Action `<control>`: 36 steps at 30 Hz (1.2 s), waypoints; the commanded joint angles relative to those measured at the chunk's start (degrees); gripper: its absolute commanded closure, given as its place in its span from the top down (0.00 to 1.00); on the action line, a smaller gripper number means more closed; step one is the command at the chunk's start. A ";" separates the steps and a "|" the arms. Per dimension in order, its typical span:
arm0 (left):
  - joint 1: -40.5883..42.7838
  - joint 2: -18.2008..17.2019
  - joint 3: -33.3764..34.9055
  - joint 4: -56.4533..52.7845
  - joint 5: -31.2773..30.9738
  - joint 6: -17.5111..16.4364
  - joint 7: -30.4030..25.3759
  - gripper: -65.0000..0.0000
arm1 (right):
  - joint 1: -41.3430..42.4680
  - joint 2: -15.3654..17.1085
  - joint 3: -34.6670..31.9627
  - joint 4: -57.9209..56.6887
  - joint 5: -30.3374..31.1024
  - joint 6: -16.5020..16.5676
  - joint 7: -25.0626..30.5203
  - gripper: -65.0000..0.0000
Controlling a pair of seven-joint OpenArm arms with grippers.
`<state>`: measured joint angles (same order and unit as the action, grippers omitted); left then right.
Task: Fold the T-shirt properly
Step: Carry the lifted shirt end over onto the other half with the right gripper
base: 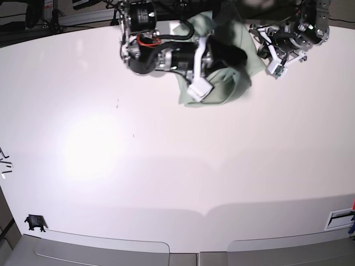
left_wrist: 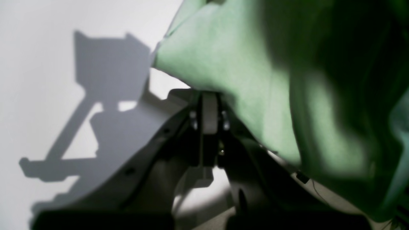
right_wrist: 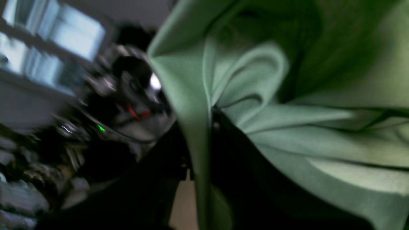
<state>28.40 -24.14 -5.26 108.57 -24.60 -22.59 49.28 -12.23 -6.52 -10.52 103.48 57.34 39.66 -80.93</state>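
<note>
A: Report left gripper (left_wrist: 209, 95).

B: My jaws are closed, pinching an edge of the T-shirt (left_wrist: 243, 64) above the white table (left_wrist: 38, 80).

A: Right gripper (right_wrist: 204, 127)?

B: My jaws are clamped on a fabric fold. In the base view, the T-shirt (base: 244, 55) hangs bunched between both arms at the table's (base: 166, 166) far edge.

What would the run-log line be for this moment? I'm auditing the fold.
T-shirt: bunched, lifted at table's far edge | left gripper: shut on T-shirt | right gripper: shut on T-shirt | fold: not done
</note>
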 commanded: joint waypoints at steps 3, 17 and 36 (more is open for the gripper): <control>0.15 -0.48 -0.28 0.85 -0.50 -0.20 -0.96 0.00 | 0.48 -0.61 -4.42 1.03 -3.34 0.34 2.97 0.00; -0.31 -0.50 -8.57 1.29 -1.55 1.16 -2.78 0.00 | -1.68 -0.61 -7.37 1.03 -7.91 0.34 3.74 0.00; -2.49 -0.76 -10.95 1.33 -2.47 1.14 -3.72 0.20 | -1.95 -2.48 -10.64 1.03 -3.80 0.34 5.05 0.30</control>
<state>26.13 -24.16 -15.81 108.86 -26.61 -21.26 46.61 -14.48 -8.40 -20.88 103.48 51.70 39.66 -76.93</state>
